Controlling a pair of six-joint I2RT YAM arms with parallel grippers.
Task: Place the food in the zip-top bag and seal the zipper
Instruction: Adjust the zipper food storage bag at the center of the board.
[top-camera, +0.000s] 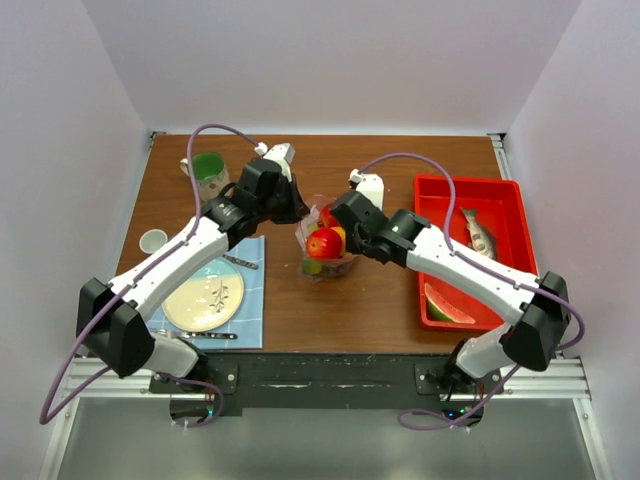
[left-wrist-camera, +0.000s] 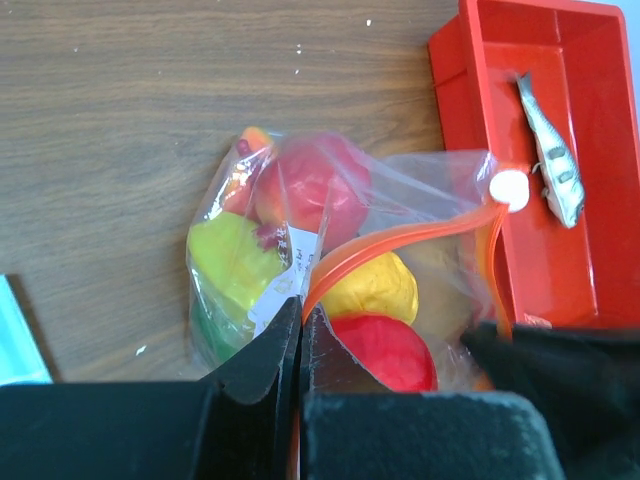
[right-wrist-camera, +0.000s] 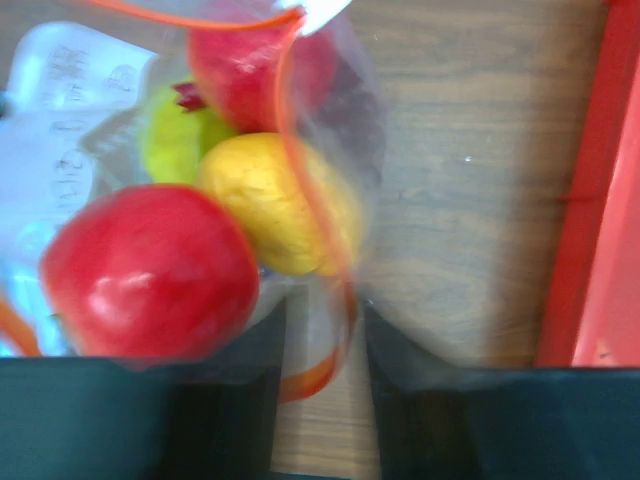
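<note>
Your zip-top bag (top-camera: 325, 243) stands mid-table, crinkly and clear, bulging with a red apple (right-wrist-camera: 150, 270), a yellow lemon (right-wrist-camera: 275, 205) and a green fruit (left-wrist-camera: 235, 265). The left gripper (left-wrist-camera: 302, 315), at its 10 o'clock, is clamped on the orange-red zipper (left-wrist-camera: 400, 238). The right gripper (right-wrist-camera: 325, 320), at 3 o'clock, straddles that strip with its fingers apart.

Bag (left-wrist-camera: 440, 180) is sitting mid-table. Apple (top-camera: 324, 243) is lying in it, lemon (top-camera: 341, 235) touching the apple on the right, more fruit packing in underneath. Left gripper (left-wrist-camera: 301, 325) is sitting at the bag's far-left side, right gripper (right-wrist-camera: 325, 330) at its right side, zipper (left-wrist-camera: 400, 240) running between them. Tray (top-camera: 500, 195) is sitting right of the bag, apart from it. Fish (top-camera: 478, 232) is lying in the tray's far half, watermelon wedge (top-camera: 447, 305) at its near end. Plate (top-camera: 203, 297) is resting on a mat (top-camera: 255, 300) near-left. Mug (top-camera: 208, 172) is standing far-left, cup (top-camera: 153, 241) at the left edge, between mug and plate.
</note>
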